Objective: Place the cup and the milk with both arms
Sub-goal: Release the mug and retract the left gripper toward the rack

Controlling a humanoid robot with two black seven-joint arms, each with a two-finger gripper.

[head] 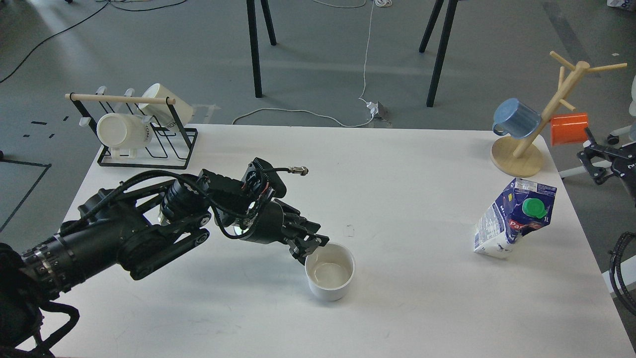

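The left gripper (309, 247) is at the left side of the cup (330, 271), at the rim; its dark fingers are open there and do not pinch the rim or the handle, but they overlap so much that I cannot tell if they are touching it; the handle itself is hidden behind the fingers. The cup is cream-white, it stands upright with its mouth up, near the front edge of the table (397, 164), a little left of the middle. The right gripper is partly visible; only some black parts show at the right border of the view.

The milk (515, 218) stands near the right edge of the table, well apart from the cup; it is a dented blue and white carton with a round green cap (534, 207), and it leans to one side; on it I can read "1L" beside the cap and red letters that begin with "Pa"; the rest of the print is too small to read.

At the rear left corner stands a black wire rack (149, 149) with two white mugs (124, 130) lying on it; their lettering is only partly readable. At the rear right corner a wooden mug tree (516, 155) carries a blue mug (516, 118) and an orange cup (569, 128).
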